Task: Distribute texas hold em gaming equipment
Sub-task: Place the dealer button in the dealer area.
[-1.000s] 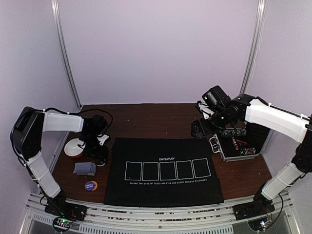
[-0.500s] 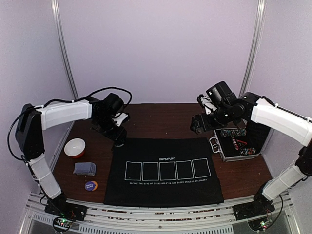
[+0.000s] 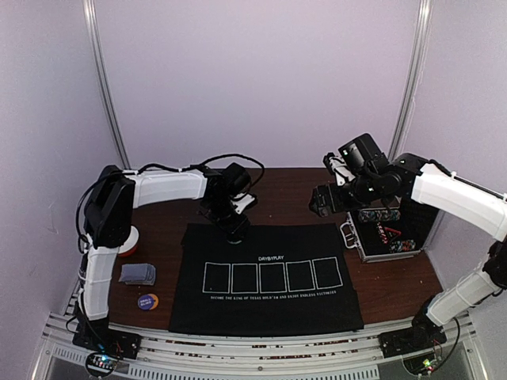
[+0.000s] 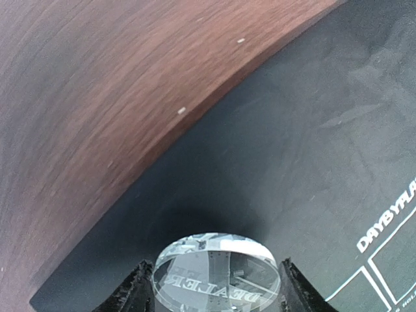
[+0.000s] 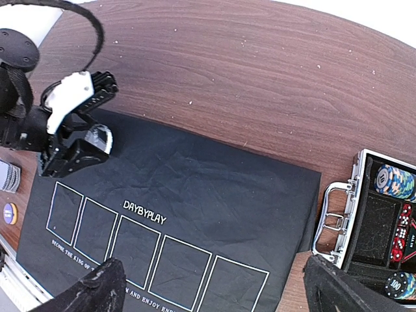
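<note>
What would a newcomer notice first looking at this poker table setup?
Most likely the black mat with five white card outlines, filling the middle of the table. Next, the left gripper, its jaws shut on the clear dealer disc by the mat's far edge, towards its left corner. At the right edge, the open silver case shows chip stacks.

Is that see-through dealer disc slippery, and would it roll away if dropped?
Probably slippery: the dealer disc looks smooth and glassy, pinched only at its edges by the jaws. It's round, so on edge it might roll; landing flat on the mat, likely not.
</note>
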`<state>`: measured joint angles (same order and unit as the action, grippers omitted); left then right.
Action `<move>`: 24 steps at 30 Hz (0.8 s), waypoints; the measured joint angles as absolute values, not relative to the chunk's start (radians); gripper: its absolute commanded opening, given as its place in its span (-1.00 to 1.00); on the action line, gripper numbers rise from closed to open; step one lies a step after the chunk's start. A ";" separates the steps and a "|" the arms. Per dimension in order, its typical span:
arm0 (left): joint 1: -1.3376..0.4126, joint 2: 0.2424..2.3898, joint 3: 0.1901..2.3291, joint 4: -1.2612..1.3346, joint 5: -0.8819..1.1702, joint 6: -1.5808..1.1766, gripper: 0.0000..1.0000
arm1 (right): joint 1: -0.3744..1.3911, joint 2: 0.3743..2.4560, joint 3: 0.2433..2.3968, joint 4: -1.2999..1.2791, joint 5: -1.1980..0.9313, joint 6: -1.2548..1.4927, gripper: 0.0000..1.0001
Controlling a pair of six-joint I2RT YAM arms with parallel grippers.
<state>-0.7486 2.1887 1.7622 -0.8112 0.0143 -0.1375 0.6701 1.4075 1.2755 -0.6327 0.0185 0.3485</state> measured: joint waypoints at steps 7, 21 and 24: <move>-0.798 2.290 1.902 -0.815 0.004 -0.126 -0.50 | 0.670 1.401 1.271 -0.632 0.028 0.349 0.96; -0.828 2.388 2.057 -0.822 0.030 -0.113 0.83 | 0.670 1.371 1.271 -0.633 0.065 0.350 0.98; -0.828 2.360 2.056 -0.823 0.028 -0.114 0.94 | 0.670 1.367 1.271 -0.634 0.064 0.350 0.98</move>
